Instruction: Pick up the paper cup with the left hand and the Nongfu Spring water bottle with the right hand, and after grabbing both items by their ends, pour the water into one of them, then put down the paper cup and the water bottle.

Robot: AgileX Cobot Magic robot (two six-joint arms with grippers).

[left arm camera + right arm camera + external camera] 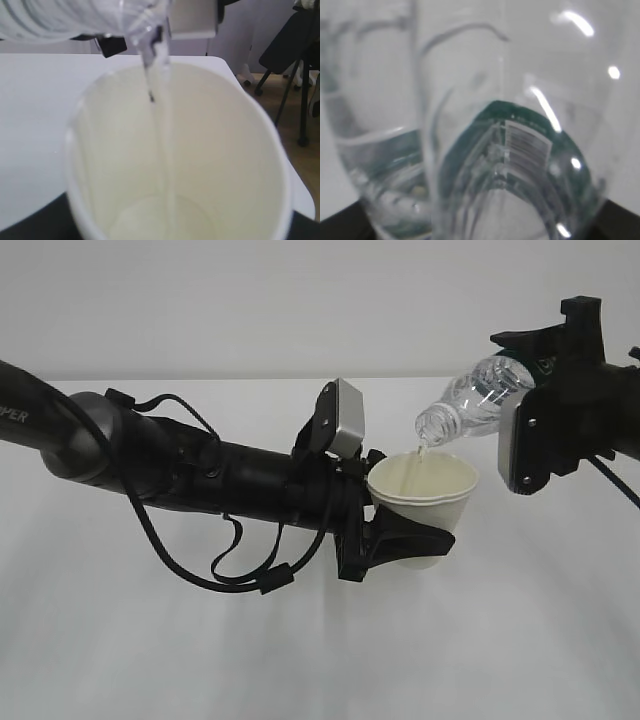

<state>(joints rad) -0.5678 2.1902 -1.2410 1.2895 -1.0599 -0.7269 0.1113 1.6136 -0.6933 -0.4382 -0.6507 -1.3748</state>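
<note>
The white paper cup [424,486] is held upright above the table, with my left gripper [418,538] shut round its lower half. My right gripper [520,390] is shut on the base end of the Nongfu Spring water bottle [478,398]. The bottle is tipped neck-down to the left, its open mouth just over the cup's rim. A thin stream of water [423,448] falls into the cup. In the left wrist view the cup [225,150] fills the frame, the stream [162,125] runs down its middle, and water pools at the bottom. The right wrist view shows the bottle's green label [480,145] and water [385,160] still inside.
The white table [300,660] lies below both arms, its far right corner [220,62] showing in the left wrist view. Beyond it stand black office chairs [295,65] on a brown floor. The left arm's cables [200,560] hang in a loop under the arm.
</note>
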